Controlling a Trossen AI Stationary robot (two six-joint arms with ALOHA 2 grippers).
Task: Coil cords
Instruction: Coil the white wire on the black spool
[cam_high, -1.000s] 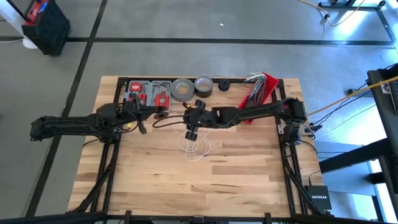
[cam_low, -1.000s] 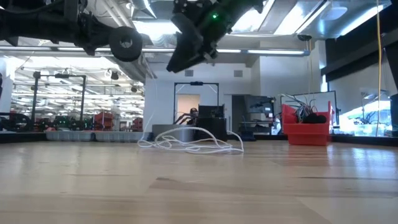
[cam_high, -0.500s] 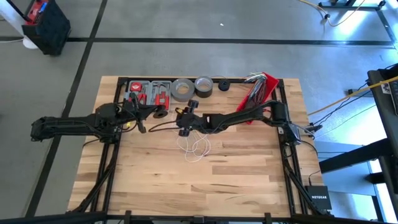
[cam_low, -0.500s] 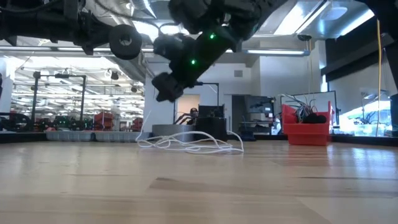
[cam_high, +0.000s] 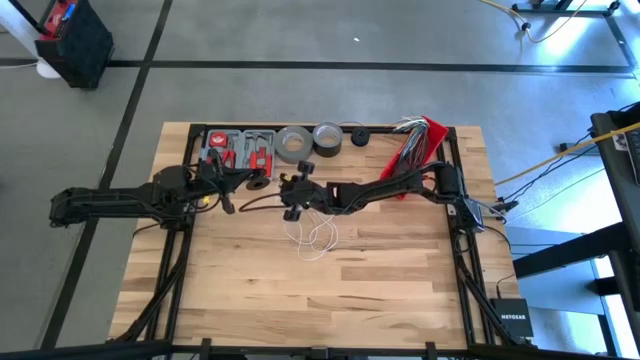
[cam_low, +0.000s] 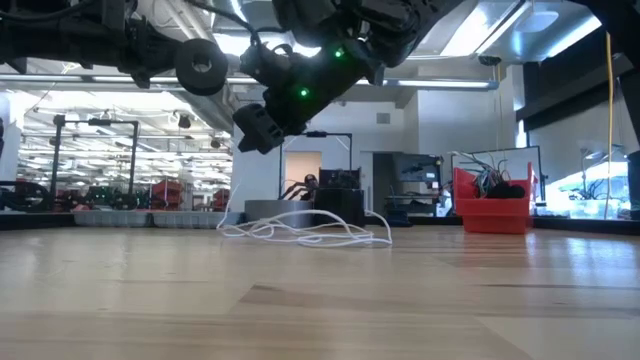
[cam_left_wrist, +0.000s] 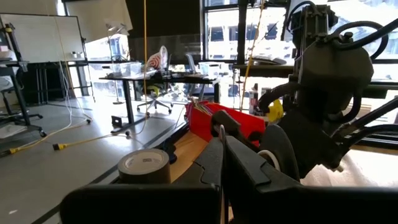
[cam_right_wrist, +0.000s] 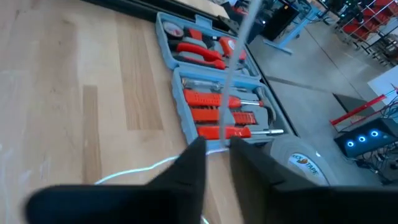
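1. The table (cam_high: 250, 290) is a light wooden top on a dark frame. Its near half carries nothing but bare boards.

2. The white cord (cam_high: 312, 236) lies in loose, tangled loops on the table, slightly toward the far edge from the middle. In the low view the cord (cam_low: 305, 230) rests flat on the surface, and one strand rises from the heap toward the grippers above.

3. The right gripper (cam_high: 292, 197) hangs above the table, just on the far side of the cord heap, with its arm reaching in from the right edge. In the right wrist view its fingers (cam_right_wrist: 249, 168) stand close together with a taut white strand of the cord (cam_right_wrist: 233, 74) running between them; the jaws are closing on the cord.

4. The left gripper (cam_high: 235, 190) is held above the table, near the left edge and just beside the right gripper. In the left wrist view its fingers (cam_left_wrist: 239, 163) are pressed together; the jaws are clenched. Whether the cord is caught in them cannot be told.

5. Along the far edge, from left to right, stand:
   - a grey tool case (cam_high: 238, 150) with red-handled tools, open;
   - a large grey tape roll (cam_high: 294, 143);
   - a smaller grey tape roll (cam_high: 327, 136);
   - a small black disc (cam_high: 359, 137);
   - a red bin (cam_high: 418, 150) holding a bunch of wires, toward the far right corner.
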